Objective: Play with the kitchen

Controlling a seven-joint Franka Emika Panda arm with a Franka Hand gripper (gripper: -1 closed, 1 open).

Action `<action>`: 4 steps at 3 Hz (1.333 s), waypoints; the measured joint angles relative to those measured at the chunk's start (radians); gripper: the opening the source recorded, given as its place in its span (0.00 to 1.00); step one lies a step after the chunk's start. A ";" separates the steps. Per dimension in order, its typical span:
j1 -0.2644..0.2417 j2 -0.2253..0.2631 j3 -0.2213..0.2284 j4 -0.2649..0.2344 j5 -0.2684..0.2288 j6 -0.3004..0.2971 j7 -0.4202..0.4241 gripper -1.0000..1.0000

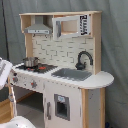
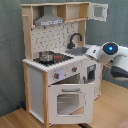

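The kitchen (image 1: 65, 55) (image 2: 55, 60) is a tall white and light-wood toy with a grey hood (image 1: 37, 29), a black faucet (image 1: 83, 59) over a grey sink (image 1: 71, 74), and a steel pot (image 1: 30, 62) (image 2: 46, 56) on the stovetop. The windowed oven door (image 2: 70, 100) hangs well open. My white arm (image 2: 106, 52) reaches in front of the counter's sink end. My gripper (image 1: 5, 71) shows only as a white shape at the first exterior view's left edge, in front of the stove knobs (image 1: 32, 84).
Grey curtains hang behind the kitchen in both exterior views. A small door with a dark window (image 1: 61, 107) sits under the sink. A white rounded object (image 1: 15, 122) lies at the bottom left. The floor (image 2: 20, 120) is light wood.
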 joint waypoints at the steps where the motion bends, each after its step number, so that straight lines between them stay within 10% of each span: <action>1: 0.000 0.019 -0.007 -0.043 0.070 0.002 -0.088 1.00; 4: -0.012 0.059 -0.010 -0.131 0.275 0.061 -0.356 1.00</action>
